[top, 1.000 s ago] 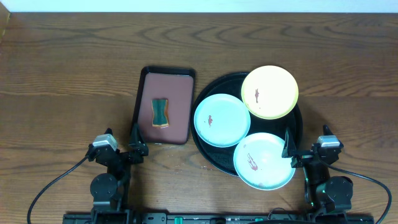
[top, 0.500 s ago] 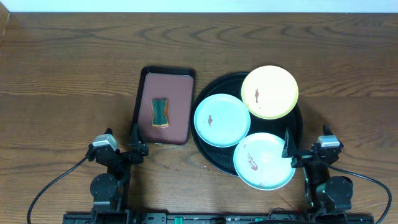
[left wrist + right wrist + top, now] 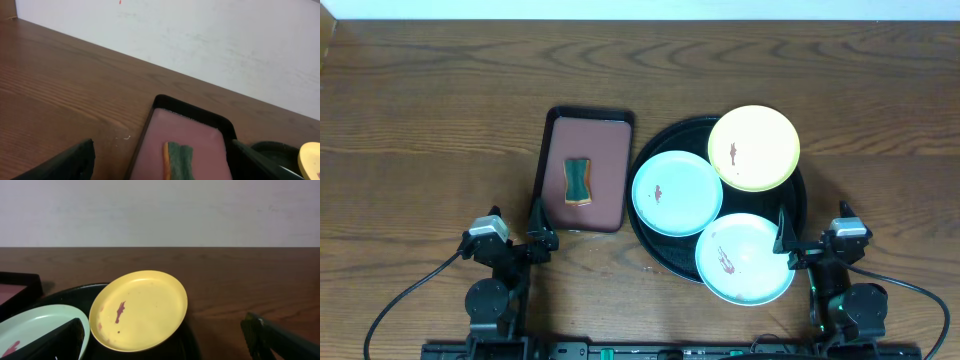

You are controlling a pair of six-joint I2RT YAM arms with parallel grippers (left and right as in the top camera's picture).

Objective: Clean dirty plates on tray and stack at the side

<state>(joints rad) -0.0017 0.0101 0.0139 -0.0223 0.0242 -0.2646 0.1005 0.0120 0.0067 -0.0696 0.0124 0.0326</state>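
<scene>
black tray (image 3: 660, 250) with three smeared plates (image 3: 677, 193), reddish tray (image 3: 605, 160) just beside

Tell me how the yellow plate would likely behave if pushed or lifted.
The yellow plate looks thin and hard, so it is probably light and stiff. It sits tilted, overhanging the black tray, so a push may rock or slide it. Its smooth shallow edge likely offers little grip.

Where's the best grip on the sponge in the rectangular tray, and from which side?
Take the sponge at its pinched waist, coming straight down from above and closing across its short width, left to right. It lies flat in the reddish tray, whose raised rim would likely block a side approach. The waist is the narrowest part, and there is bare tray floor on both sides of it.
</scene>
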